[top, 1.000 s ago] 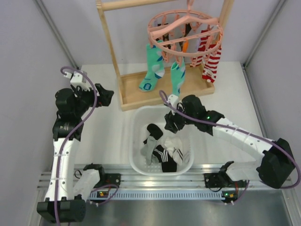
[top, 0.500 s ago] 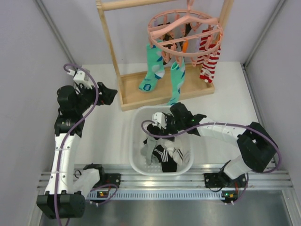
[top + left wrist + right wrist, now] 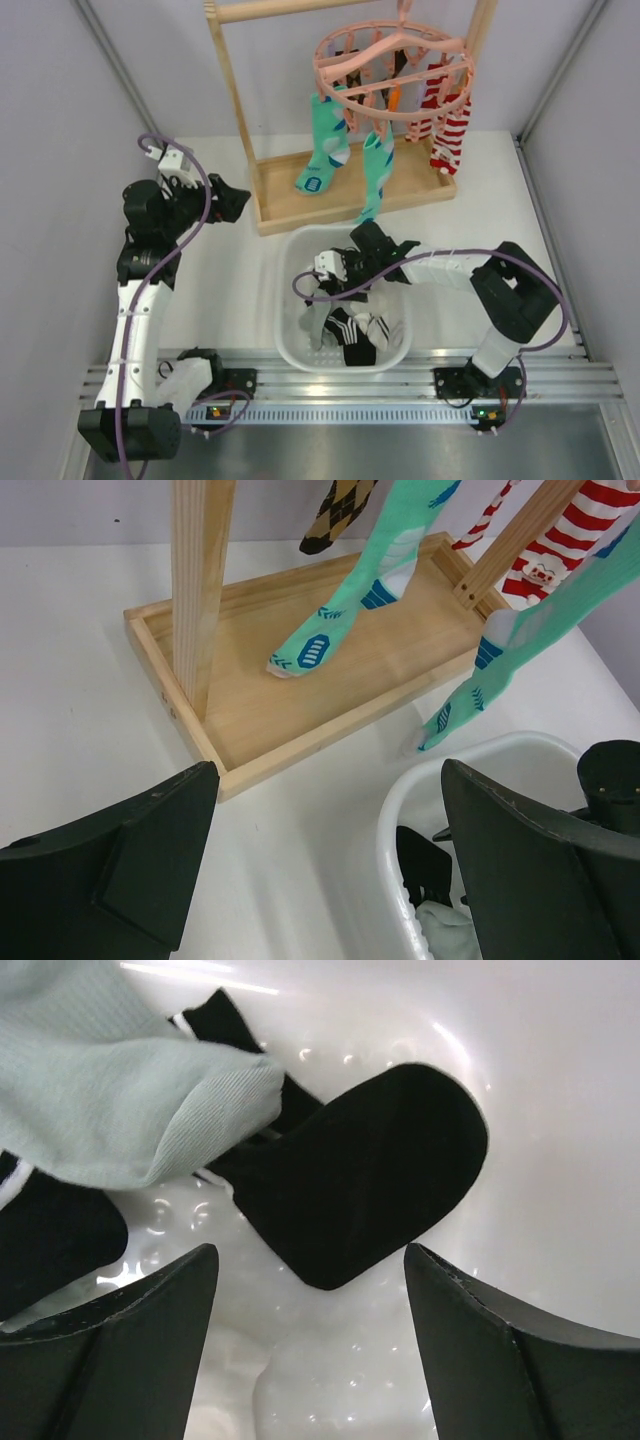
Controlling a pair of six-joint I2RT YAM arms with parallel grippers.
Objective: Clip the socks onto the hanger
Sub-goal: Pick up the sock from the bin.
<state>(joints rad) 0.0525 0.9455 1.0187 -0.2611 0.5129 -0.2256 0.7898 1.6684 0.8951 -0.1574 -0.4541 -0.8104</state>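
Note:
The socks (image 3: 345, 325) lie in a heap in a white basket (image 3: 290, 300): black ones, some white-striped, and a pale grey one. The round pink hanger (image 3: 390, 70) hangs from the wooden rack at the back. My right gripper (image 3: 330, 268) is down inside the basket, open, with a black sock (image 3: 370, 1170) lying just ahead of the right gripper (image 3: 312, 1252) and nothing between its fingers. A pale grey sock (image 3: 110, 1110) overlaps that black sock. My left gripper (image 3: 235, 200) hovers open to the left of the basket; in its wrist view the left gripper (image 3: 330, 770) frames the wooden tray with teal socks dangling over it, bare table and the basket rim (image 3: 400, 810).
A light wooden rack (image 3: 240, 100) stands on a wooden tray base (image 3: 330, 680) behind the basket. Long teal socks (image 3: 325, 150) and red-and-white striped socks (image 3: 450, 120) dangle from the hanger over the tray. Grey walls close in both sides.
My right arm has swung down and left into the basket, and its jaws have spread wider over the black sock. The left arm has barely moved.

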